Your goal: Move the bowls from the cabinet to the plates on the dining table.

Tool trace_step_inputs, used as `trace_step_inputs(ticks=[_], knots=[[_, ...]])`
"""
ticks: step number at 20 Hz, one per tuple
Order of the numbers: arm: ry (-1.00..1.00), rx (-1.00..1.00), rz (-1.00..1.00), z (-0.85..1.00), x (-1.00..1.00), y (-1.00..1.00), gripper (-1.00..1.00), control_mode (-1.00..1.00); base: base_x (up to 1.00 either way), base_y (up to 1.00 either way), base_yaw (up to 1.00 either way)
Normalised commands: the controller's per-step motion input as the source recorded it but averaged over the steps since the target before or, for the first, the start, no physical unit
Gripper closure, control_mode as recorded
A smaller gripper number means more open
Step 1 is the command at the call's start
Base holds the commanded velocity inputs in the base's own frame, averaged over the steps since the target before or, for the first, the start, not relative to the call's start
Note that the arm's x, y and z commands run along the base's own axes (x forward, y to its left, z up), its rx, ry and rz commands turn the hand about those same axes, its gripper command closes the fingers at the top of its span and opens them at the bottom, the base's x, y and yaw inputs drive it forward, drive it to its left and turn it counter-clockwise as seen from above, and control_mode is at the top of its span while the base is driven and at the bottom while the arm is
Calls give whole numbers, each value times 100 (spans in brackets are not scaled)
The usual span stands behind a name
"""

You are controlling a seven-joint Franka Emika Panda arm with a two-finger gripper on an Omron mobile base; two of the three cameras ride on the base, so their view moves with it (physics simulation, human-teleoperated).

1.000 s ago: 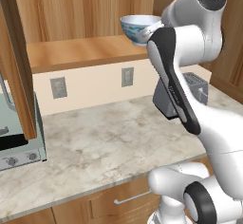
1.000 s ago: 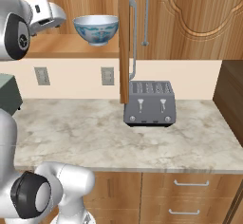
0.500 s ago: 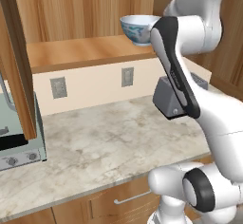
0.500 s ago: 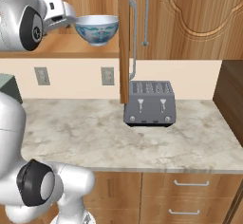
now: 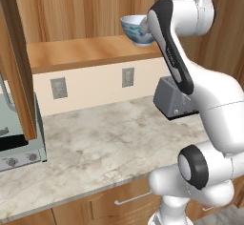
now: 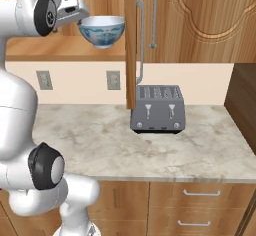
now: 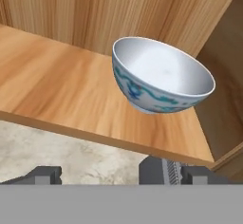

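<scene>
The hand (image 7: 107,173) hangs with its fingers apart and nothing between them, just short of the bowl (image 7: 159,76). The bowl, white with a blue-teal pattern, sits on the cabinet (image 7: 57,90) shelf ahead of the hand, not touching the fingers. Beyond and below the hand, a toaster (image 6: 157,108) stands on the counter (image 6: 125,140).
</scene>
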Motion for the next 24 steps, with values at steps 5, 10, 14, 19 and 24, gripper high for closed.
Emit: trace_step_inputs(ticks=[5,10,14,19,24], knots=[[-2,0,3,0,8,0,-100,-100,0,0,0],[-2,0,3,-15,10,0,-100,-100,0,0,0],[-6,0,4,-35,31,0,-100,-100,0,0,0],[-3,0,2,-11,36,0,-100,-100,0,0,0],[0,-1,1,1,48,0,-100,-100,0,0,0]])
